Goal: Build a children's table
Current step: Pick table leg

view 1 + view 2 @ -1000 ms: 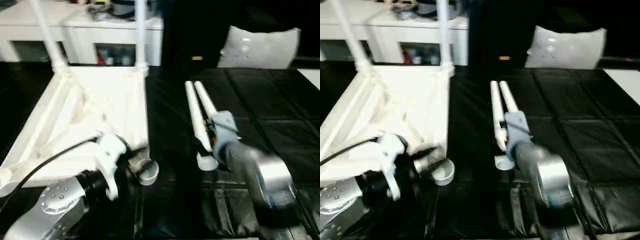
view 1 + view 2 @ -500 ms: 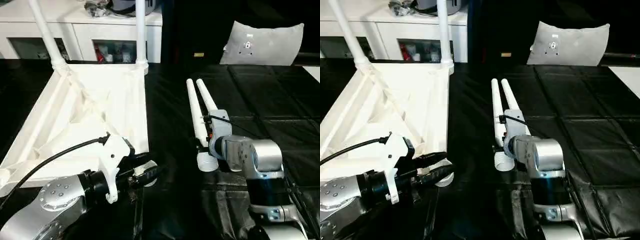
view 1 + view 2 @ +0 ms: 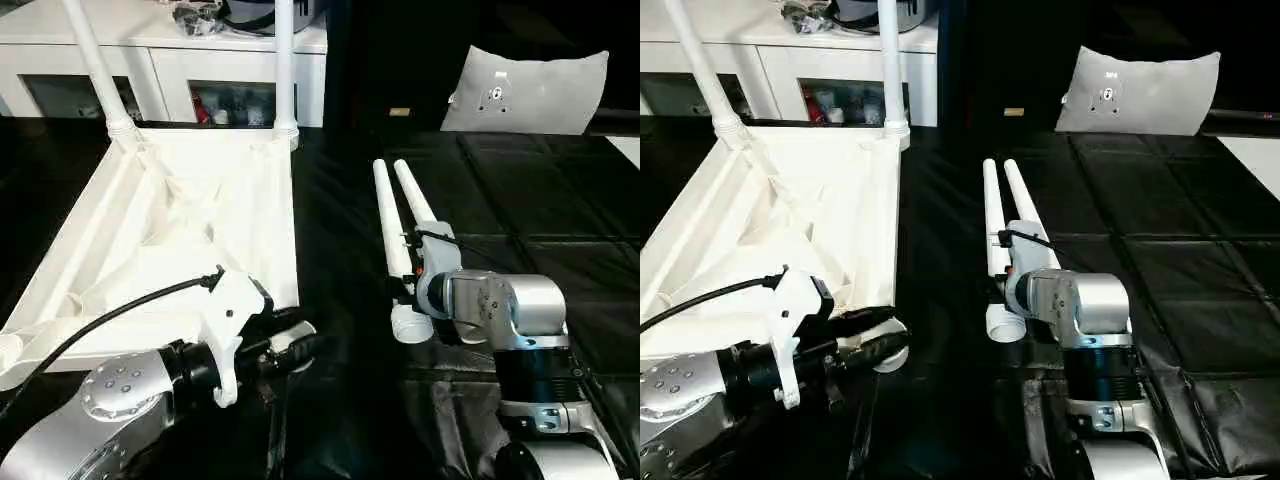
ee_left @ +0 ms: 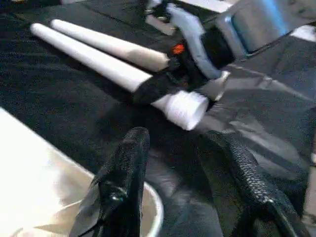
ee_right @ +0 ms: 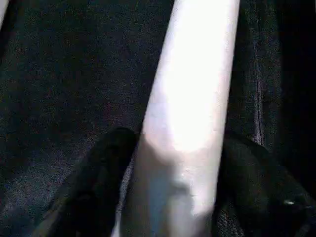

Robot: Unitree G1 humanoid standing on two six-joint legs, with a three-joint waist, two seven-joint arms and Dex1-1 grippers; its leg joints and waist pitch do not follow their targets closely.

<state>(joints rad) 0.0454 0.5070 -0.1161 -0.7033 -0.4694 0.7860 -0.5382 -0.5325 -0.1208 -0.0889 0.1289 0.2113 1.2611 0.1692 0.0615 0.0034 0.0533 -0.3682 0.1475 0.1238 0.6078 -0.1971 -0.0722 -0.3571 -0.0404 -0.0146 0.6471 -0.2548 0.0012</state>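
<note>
Partly hidden, the right gripper (image 4: 170,81) sits behind its own silver forearm in the head views. No readable writing appears anywhere. Two loose legs (image 3: 385,215) lie side by side on the black mat (image 3: 540,210), right of the upturned tabletop (image 3: 190,220); two further legs (image 3: 284,70) stand in its far sockets, cut off above. The right fingers (image 5: 94,187) straddle one loose leg near its wider end, apparently touching it, though a firm grasp cannot be confirmed. The left gripper (image 4: 185,163) stands parted and empty at the near corner socket (image 4: 150,212).
</note>
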